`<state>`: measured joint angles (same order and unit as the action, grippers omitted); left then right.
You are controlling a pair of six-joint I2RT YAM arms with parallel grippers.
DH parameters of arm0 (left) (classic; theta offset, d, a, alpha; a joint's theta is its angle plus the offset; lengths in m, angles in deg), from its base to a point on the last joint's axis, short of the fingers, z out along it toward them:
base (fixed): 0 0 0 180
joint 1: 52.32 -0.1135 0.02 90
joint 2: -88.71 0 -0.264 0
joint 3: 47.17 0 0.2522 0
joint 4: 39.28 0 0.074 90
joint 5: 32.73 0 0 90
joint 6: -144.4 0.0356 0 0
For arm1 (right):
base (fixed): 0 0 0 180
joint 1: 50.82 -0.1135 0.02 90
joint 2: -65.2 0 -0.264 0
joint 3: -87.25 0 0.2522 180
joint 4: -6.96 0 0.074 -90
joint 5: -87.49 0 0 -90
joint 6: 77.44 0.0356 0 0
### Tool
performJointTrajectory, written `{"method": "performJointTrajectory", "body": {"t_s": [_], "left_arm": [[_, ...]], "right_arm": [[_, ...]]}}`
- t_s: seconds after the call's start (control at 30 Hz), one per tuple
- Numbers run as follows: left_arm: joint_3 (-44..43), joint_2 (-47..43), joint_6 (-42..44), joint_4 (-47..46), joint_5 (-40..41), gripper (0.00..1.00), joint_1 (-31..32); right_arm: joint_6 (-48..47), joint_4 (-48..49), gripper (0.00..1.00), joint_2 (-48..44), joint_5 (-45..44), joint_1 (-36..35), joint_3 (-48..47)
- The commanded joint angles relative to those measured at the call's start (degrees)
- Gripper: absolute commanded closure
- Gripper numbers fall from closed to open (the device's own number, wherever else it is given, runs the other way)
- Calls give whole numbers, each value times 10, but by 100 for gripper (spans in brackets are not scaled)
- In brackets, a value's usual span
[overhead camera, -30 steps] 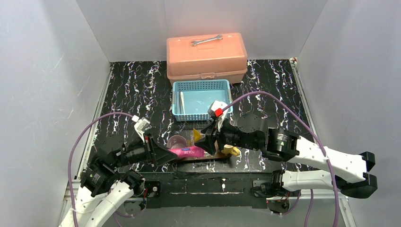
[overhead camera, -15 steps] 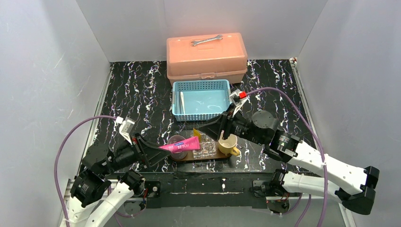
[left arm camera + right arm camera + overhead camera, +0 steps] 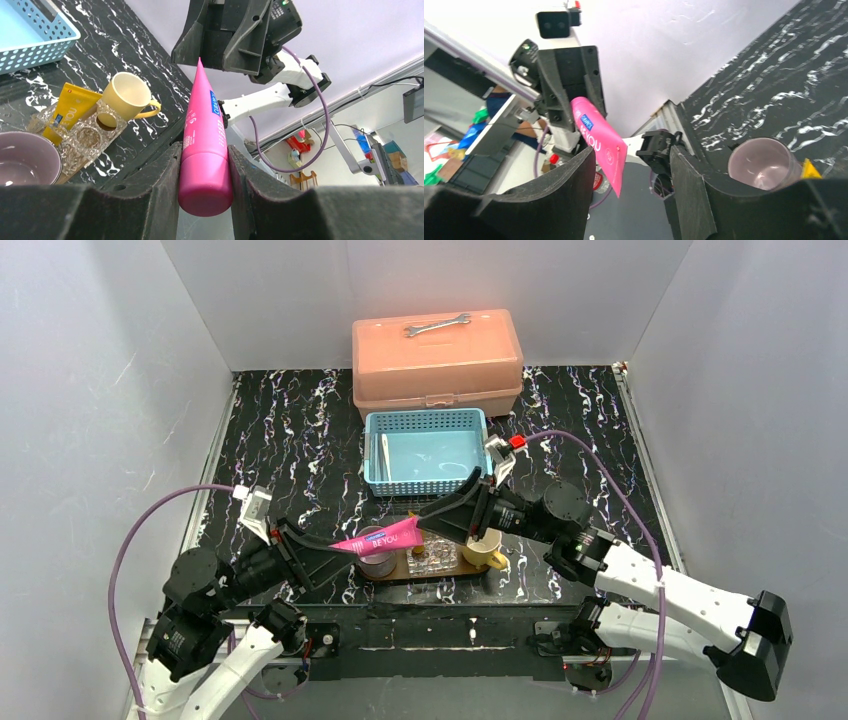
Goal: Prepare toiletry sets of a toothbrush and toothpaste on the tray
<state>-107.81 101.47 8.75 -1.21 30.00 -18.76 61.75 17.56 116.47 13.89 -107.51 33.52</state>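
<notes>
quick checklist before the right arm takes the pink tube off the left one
1. Left gripper jaws clamped on the cap end of the pink tube: ok.
2. Tube's flat end sits between the right gripper jaws: ok.
3. Right jaws closed on the tube: not ok, they stand open with a gap on each side.
4. Left must not let go yet, since it alone holds the tube: ok.
5. Purple cup on the tray free to take the tube: ok, it looks empty.
6. Toothbrushes on the tray: not ok, they lie in the blue basket.
</notes>
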Motion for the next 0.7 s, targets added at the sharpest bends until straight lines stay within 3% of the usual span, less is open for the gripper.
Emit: {"method": "performJointTrajectory", "body": {"t_s": [0.0, 0.33, 0.67], "left_arm": [[-2, 0, -11, -61, 6, 100, 0], [20, 3, -22, -104, 4, 100, 1], [43, 5, -21, -126, 3, 100, 1]], "right_arm": [[33, 119, 36, 8, 60, 1, 6], [65, 181, 39, 47, 105, 1, 6], [85, 211, 52, 72, 120, 0, 3]]}}
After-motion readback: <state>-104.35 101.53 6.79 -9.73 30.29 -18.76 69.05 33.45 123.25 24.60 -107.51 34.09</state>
